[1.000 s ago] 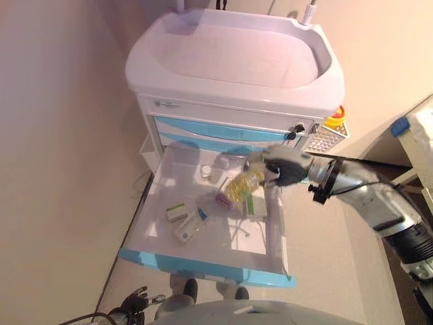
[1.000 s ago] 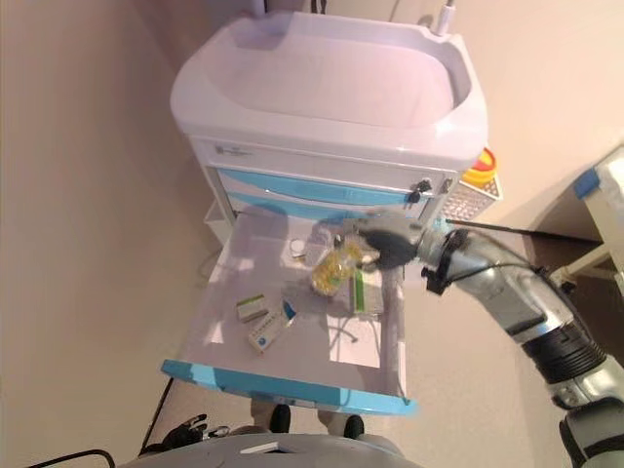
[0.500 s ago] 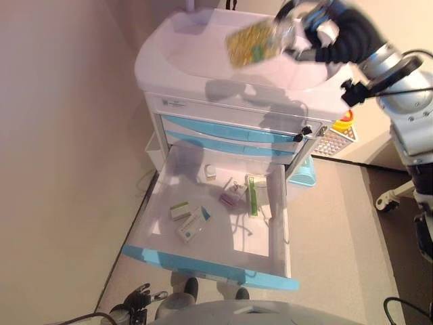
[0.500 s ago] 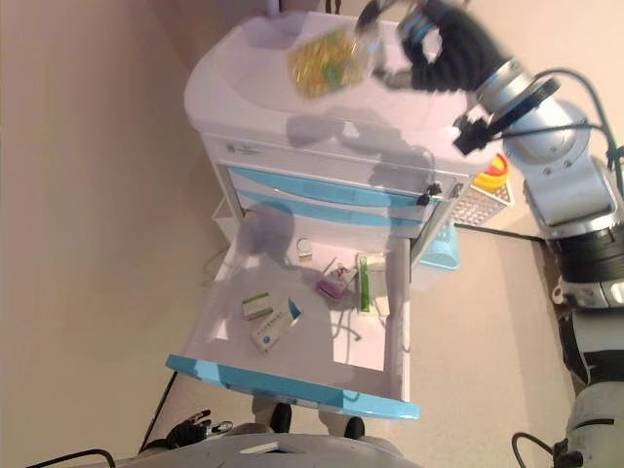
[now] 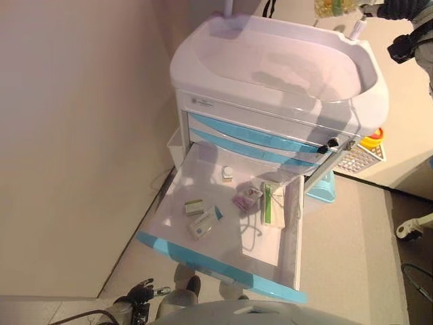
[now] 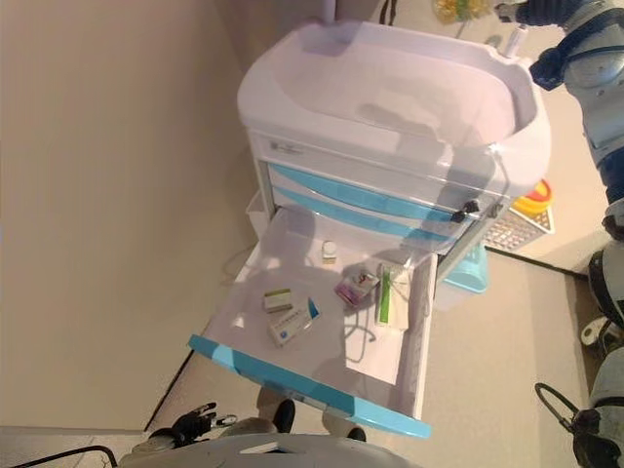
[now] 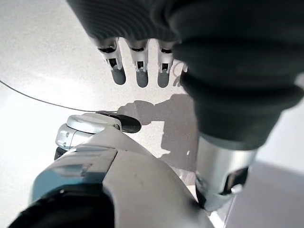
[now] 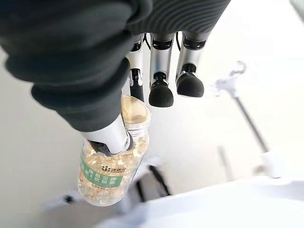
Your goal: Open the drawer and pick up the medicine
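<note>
My right hand [image 5: 400, 8] is high above the far right corner of the white cart top [image 5: 270, 61], at the upper edge of the view. It is shut on the medicine bottle [image 5: 334, 6], a clear bottle of yellow capsules with a green label. In the right wrist view the thumb and fingers pinch the bottle [image 8: 113, 167] near its neck. The bottom drawer [image 5: 223, 261] stands pulled out with a light-blue front. My left hand [image 7: 138, 66] hangs low beside me with straight fingers and holds nothing.
The drawer holds two small boxes [image 5: 200, 217], a purple packet [image 5: 245, 200], a green-striped box [image 5: 269, 203] and a small white vial [image 5: 228, 174]. A wire basket with a yellow thing [image 5: 367, 147] hangs on the cart's right side. A wall runs along the left.
My right hand has lifted the bottle out of the drawer, up over the cart top to high above its far right corner. The camera has shifted as well.
</note>
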{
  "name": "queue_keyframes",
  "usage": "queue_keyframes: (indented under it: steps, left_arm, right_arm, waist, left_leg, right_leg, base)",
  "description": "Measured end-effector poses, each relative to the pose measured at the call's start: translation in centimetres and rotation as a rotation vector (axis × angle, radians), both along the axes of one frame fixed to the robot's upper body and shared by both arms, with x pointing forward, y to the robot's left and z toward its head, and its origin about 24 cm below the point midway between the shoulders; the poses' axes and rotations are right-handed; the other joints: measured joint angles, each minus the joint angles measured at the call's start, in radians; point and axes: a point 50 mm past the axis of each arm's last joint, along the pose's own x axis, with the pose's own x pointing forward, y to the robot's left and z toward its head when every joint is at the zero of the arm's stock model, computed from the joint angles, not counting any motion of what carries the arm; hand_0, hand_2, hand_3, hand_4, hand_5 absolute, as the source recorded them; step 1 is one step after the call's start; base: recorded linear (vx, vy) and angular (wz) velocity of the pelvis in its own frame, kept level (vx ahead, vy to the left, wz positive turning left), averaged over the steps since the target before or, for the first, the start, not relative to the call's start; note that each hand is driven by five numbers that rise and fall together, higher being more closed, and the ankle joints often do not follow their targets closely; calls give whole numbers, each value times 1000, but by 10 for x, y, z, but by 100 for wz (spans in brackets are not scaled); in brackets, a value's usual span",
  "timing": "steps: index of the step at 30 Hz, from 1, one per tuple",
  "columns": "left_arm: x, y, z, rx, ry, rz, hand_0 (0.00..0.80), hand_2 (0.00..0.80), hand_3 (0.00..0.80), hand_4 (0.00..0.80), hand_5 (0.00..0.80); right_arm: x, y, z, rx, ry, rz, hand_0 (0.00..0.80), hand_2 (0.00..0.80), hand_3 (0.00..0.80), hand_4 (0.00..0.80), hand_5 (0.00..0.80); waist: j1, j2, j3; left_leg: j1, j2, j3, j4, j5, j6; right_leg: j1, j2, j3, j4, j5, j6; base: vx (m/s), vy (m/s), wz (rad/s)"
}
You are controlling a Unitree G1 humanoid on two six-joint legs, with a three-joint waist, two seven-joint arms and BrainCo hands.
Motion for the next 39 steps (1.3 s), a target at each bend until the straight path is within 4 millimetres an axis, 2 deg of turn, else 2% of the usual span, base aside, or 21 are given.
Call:
queue_keyframes:
  steps: [5, 9, 14, 18, 26, 34, 39]
  left_arm:
    - [0, 1, 0, 1, 0, 0, 0, 0, 0, 0, 0]
    - [-3, 4, 0, 9, 8, 3, 0, 0, 0, 0, 0]
    - [-18, 15, 0, 34, 47, 17, 0, 0, 0, 0, 0]
    - [-33, 17, -1, 31, 80, 54, 0, 0, 0, 0, 0]
    - [-46, 17, -2, 32, 108, 61, 0, 0, 0, 0, 0]
    - [-42, 19, -1, 40, 81, 55, 0, 0, 0, 0, 0]
    - [-38, 30, 3, 65, 67, 50, 0, 0, 0, 0, 0]
  right_arm:
    - [1, -19, 0, -81, 113, -135, 800, 800, 800, 800, 800]
    - [2, -24, -4, -86, 188, -166, 800, 800, 800, 800, 800]
    - [3, -35, -22, -198, 366, -247, 800, 800, 800, 800, 800]
    - [4, -36, -30, -260, 474, -267, 800, 800, 800, 800, 800]
    - [4, -43, -42, -331, 612, -321, 800, 800, 800, 800, 800]
    - [4, -46, -47, -355, 670, -369, 800, 800, 800, 800, 800]
    - [4, -46, -47, -358, 673, -371, 800, 800, 800, 800, 800]
  waist:
    - [25, -2, -2]
    - [50, -7, -5]
    - [57, -31, -25]
    - [76, -32, -25]
    - [102, -41, -23]
    - [104, -64, -14]
    - [105, -68, -6]
  left_leg:
    - [-1, -5, -25, 0, 7, -1]
    - [-4, -5, -35, 0, 8, -6]
    - [-24, -9, -55, 0, 12, -10]
    - [-24, -14, -55, 0, 13, -9]
    - [-40, -15, -76, 0, 19, -11]
    - [-64, -15, -79, 0, 25, -12]
    - [-71, -14, -79, 0, 26, -12]
  right_leg:
    - [11, -2, -20, 0, -3, 4]
    - [13, -1, -24, 0, -5, 3]
    - [3, -1, -24, 0, -6, 3]
    - [2, -6, -24, 0, -6, 4]
    - [-5, -10, -47, 0, -9, 8]
    - [-28, -9, -49, 0, -9, 8]
    - [-36, -8, -49, 0, -9, 8]
  base:
    - [70, 22, 15]
    - [59, 13, 10]
    - [51, 9, 12]
    - [8, -3, 0]
    - [13, -13, 7]
    - [-3, -29, 1]
    - [-3, -6, 0]
